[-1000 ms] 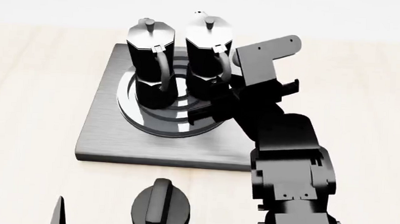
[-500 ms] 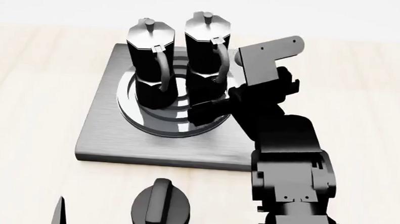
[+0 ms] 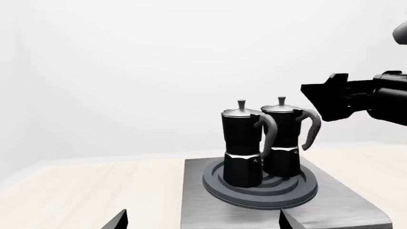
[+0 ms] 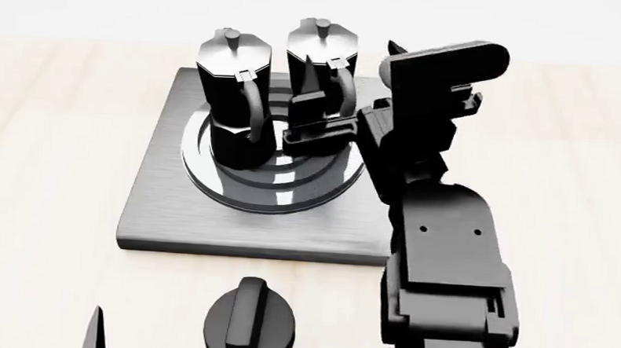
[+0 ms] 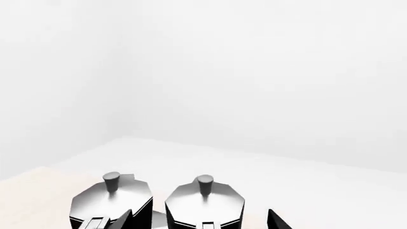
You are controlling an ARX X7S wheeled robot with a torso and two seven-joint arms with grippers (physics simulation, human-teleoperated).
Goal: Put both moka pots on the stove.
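With both moka pots standing on the stove, our right gripper, jaws apart, hangs empty just beside them; we need only retreat

The robot's right arm, at the lower right of the head view, is built of glossy black, boxy segments with rounded edges, and small round screw holes dot the flat faces of its forearm housing. A flat black bracket plate with rounded corners tops the wrist, and slim black pointed fingers project toward frame centre. Black wedge-shaped fingertips edge the left wrist view's bottom.
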